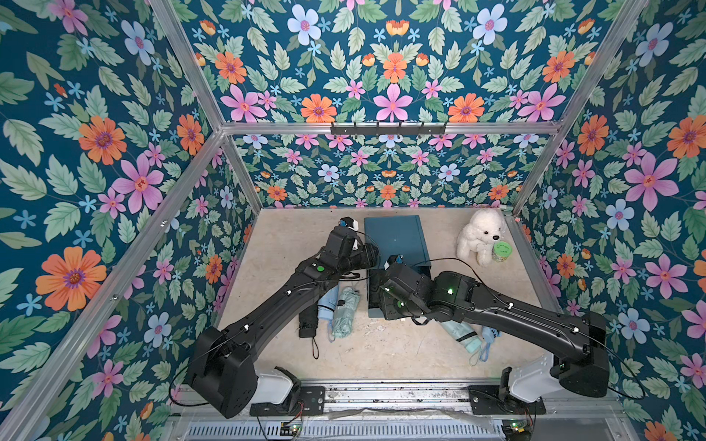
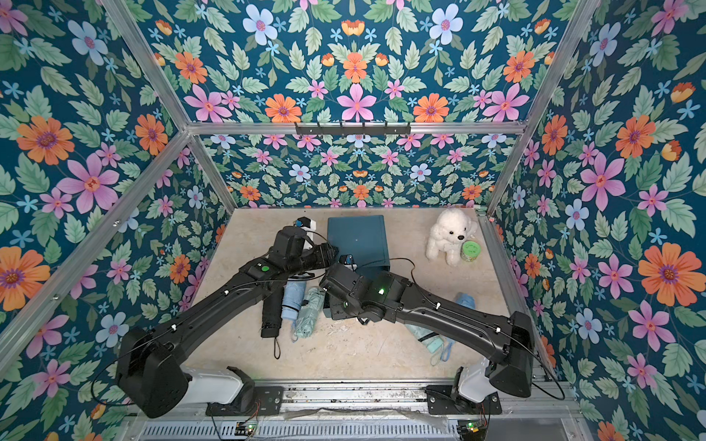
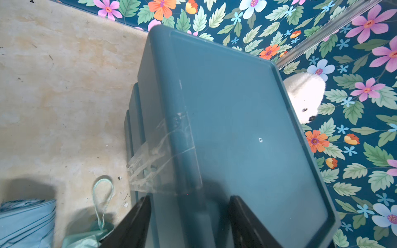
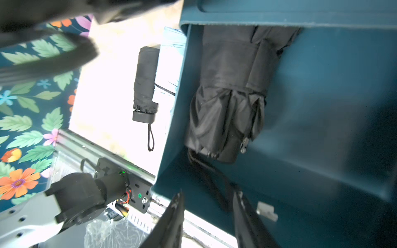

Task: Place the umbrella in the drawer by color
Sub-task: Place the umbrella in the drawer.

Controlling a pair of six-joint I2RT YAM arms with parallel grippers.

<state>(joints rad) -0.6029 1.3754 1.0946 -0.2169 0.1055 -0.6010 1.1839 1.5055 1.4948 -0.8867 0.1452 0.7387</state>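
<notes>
The drawer (image 4: 322,107) stands pulled out of the cabinet (image 3: 236,107), and the black umbrella (image 4: 227,96) lies inside it along one wall, partly under the cabinet's top. The right gripper (image 4: 208,197) hangs over the drawer's front end with its jaws apart and nothing between them. The step in hand is judged to be the withdrawal after depositing. The gripper should rise straight up, because the wrist strap (image 4: 210,178) trails across the drawer floor close to the fingers and could snag. The left gripper (image 3: 189,199) stands at the cabinet's top edge with its jaws parted around that edge. Contact cannot be confirmed; a light bracing hold there would keep the cabinet from sliding. The second black umbrella (image 4: 145,83) lies on the table (image 1: 382,351) just beside the drawer and likely belongs with the first. The cabinet is smooth, matt teal plastic with rounded corners, with wrinkled clear tape (image 3: 154,154) on its side. The black umbrella is thin, creased fabric, soft and loosely folded. The second is a tight cylinder with a rigid end cap and cord loop. The table is scuffed, marbled beige.
</notes>
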